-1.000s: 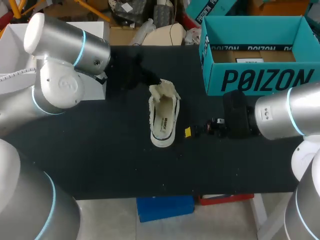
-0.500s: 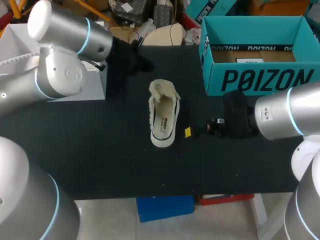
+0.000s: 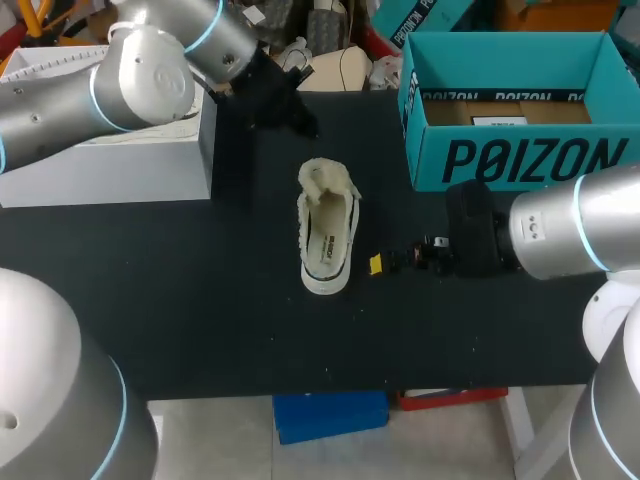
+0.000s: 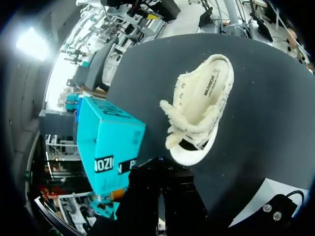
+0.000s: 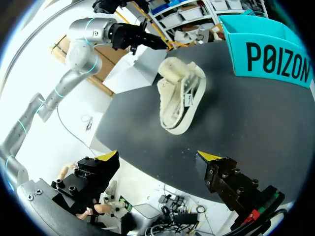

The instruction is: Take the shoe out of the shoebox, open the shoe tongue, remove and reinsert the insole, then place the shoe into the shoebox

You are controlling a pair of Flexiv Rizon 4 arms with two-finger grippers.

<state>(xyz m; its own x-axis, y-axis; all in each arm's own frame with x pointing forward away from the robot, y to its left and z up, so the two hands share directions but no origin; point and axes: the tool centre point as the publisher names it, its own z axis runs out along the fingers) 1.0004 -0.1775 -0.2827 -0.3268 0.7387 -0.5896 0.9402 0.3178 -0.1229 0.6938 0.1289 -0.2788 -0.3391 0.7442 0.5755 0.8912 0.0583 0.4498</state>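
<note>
A cream shoe with fluffy lining lies on the black table, opening upward, its insole showing inside. The teal shoebox stands open at the back right. My left gripper hovers beyond the shoe's fluffy end, apart from it, with its dark fingers together and nothing in them. From the left wrist, the shoe lies ahead of that gripper and the shoebox off to one side. My right gripper hovers just right of the shoe, open. Its yellow tips stand wide apart, with the shoe ahead.
A white box sits at the table's back left, under my left arm. The front table edge runs well below the shoe. Black tabletop stretches between the shoe and the shoebox.
My left arm has swung back, carrying its gripper away from the shoe's fluffy end toward the table's far side. The shoe and right arm have not moved.
</note>
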